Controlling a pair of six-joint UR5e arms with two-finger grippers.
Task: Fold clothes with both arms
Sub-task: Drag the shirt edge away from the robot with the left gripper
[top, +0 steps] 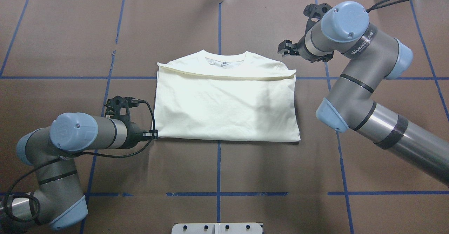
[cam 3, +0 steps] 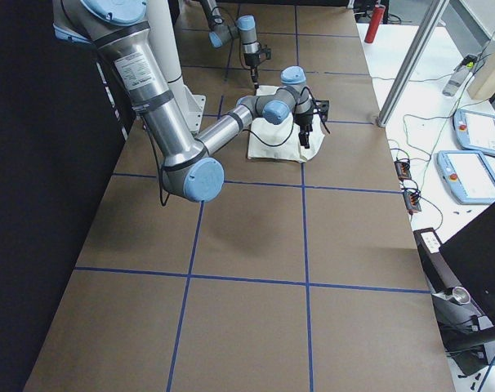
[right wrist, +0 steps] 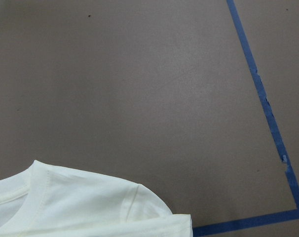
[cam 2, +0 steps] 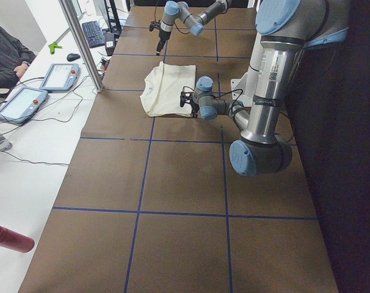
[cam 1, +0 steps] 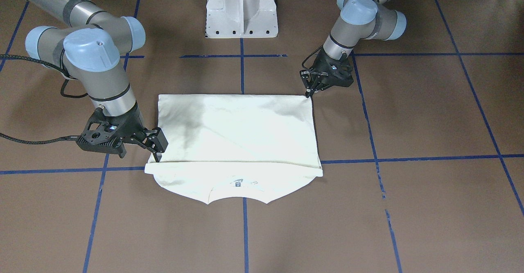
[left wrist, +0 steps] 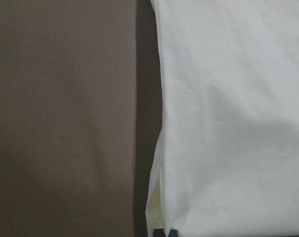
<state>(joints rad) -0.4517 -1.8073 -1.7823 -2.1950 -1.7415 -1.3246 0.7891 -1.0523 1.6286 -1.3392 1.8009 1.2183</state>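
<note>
In the front-facing view, a cream T-shirt point(cam 1: 237, 134) lies in the middle of the brown desk point(cam 1: 409, 224), folded once so that the plain reverse is on top, and the collar point(cam 1: 237, 188) shows beyond the folded edge on the side away from the robot. The left gripper point(cam 1: 308, 94) has its tips at the shirt's corner nearest the robot, with the jaws drawn together; I cannot tell if cloth is pinched between them. The right gripper point(cam 1: 157, 156) stands at the end of the folded edge, and its jaws look released. From overhead, the left gripper is at the near left corner and the right gripper is by the far right corner, beside the shoulder. In the two side views the shirt is small, between the two arms. The left wrist camera shows the shirt's side edge on the desk and two dark fingertips point(left wrist: 159, 233) close together at the bottom. The right wrist camera shows the collar, one shoulder and a blue tape line point(right wrist: 263, 103).
</note>
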